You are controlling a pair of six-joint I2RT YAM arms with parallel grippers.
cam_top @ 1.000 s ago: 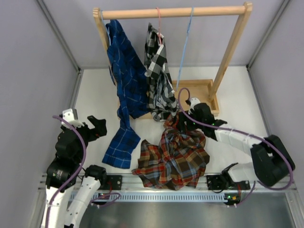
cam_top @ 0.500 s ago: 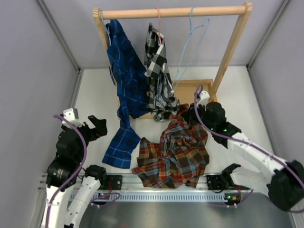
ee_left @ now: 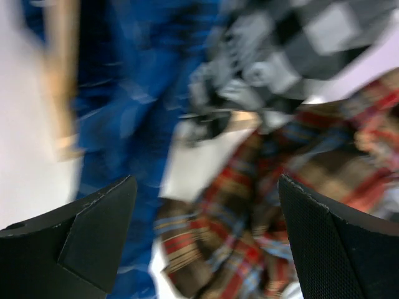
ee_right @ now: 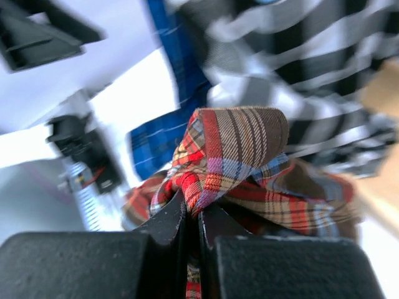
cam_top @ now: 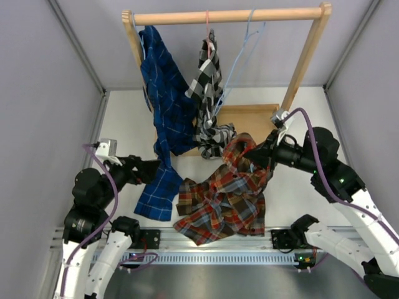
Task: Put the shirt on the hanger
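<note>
Top view: white table (cam_top: 124, 118), grey walls (cam_top: 37, 75), and a wooden rack (cam_top: 230, 15) at the back with the hanger (cam_top: 237, 53) hooked on it. The shirt (cam_top: 224, 199) sprawls on the table, one end held up by the right gripper (cam_top: 260, 156). Left wrist: the left gripper (ee_left: 204, 180) gapes wide, holding nothing. Right wrist: jaws pinched tight on a plaid fold.

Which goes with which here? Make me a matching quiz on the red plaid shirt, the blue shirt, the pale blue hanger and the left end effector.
1 red plaid shirt
2 blue shirt
3 pale blue hanger
4 left end effector

A open, holding nothing
B hooked on the rail, no garment on it
C pinched by the right end effector
D hanging near the rail's left end, tail on the table

Pairs: 1-C, 2-D, 3-B, 4-A
</note>
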